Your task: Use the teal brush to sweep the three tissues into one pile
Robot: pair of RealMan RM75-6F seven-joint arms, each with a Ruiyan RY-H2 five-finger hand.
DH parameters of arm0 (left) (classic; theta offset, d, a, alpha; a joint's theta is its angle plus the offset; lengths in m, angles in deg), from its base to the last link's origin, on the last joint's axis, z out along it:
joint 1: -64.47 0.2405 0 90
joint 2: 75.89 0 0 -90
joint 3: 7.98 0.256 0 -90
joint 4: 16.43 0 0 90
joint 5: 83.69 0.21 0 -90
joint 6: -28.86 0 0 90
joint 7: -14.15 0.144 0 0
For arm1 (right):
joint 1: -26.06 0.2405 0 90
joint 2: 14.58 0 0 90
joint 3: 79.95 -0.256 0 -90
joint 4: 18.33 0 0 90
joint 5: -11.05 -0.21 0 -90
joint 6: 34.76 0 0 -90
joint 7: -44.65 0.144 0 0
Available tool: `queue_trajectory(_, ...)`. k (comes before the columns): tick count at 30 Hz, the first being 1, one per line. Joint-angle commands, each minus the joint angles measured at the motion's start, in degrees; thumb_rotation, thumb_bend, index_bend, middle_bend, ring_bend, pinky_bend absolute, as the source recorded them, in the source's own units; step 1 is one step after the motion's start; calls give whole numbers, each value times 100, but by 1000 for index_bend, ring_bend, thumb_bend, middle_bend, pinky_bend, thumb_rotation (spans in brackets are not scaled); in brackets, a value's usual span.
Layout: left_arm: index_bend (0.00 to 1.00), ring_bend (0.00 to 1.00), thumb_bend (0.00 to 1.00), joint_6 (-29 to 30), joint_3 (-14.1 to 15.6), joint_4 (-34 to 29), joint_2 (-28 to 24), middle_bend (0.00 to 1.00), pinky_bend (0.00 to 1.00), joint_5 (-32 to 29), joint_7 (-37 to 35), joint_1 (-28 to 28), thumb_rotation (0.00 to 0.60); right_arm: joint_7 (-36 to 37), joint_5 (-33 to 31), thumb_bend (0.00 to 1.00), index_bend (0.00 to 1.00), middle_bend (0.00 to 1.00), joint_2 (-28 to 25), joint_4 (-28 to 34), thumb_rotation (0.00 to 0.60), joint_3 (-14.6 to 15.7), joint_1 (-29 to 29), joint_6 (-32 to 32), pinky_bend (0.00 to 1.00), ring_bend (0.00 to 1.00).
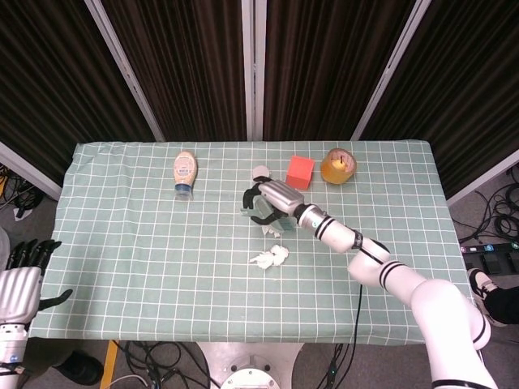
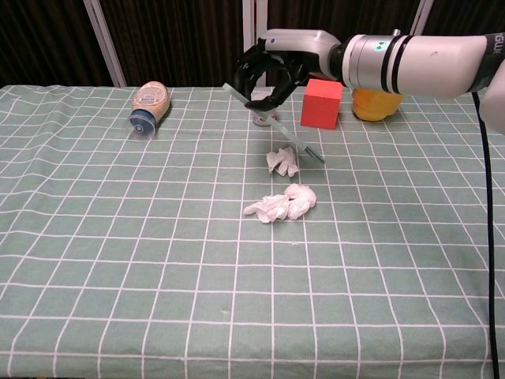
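My right hand (image 2: 272,73) (image 1: 265,203) grips the teal brush (image 2: 304,148) (image 1: 246,212) by its upper part, above the middle of the table. The brush slants down to the right, and its lower end is just over a small crumpled tissue (image 2: 282,162) (image 1: 272,230); whether it touches is unclear. A larger white tissue clump (image 2: 282,204) (image 1: 271,258) lies a little nearer to me. My left hand (image 1: 19,285) hangs off the table's near left corner with its fingers apart, holding nothing.
At the back of the green checked cloth (image 2: 118,260) lie a tipped sauce bottle (image 2: 148,106) (image 1: 185,170), a red cube (image 2: 321,103) (image 1: 299,170) and an orange cup (image 2: 371,103) (image 1: 339,164). A white jar (image 1: 259,171) stands just behind my right hand.
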Motion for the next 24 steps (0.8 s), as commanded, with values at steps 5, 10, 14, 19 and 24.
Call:
queue_trajectory(5,156,74,22,-36,-9,-1,2,137,70,-59,-3,-1,600,1395,519,606,707,625,56,-116,600,796,362,-266,86,285)
queue_trajectory(10,156,74,21,-61,-17,37,36,137,70,-32,-21,-32,600,1891,717,607,707,625,-213,229,600,1137,269,-874,86,285)
queue_trajectory(14,155,74,22,-40,-19,50,45,137,70,-1,-37,-34,600,1790,693,607,706,626,-449,474,600,1204,126,-1249,85,285)
queue_trajectory(19,156,74,21,-17,-6,85,57,137,70,21,-99,-17,600,1074,231,606,706,625,-887,946,600,997,-344,-1640,84,285)
queue_trajectory(24,155,74,22,-28,-15,156,80,137,70,53,-179,-36,600,-380,-202,596,707,625,-1637,1930,600,1042,-1132,-2013,84,284)
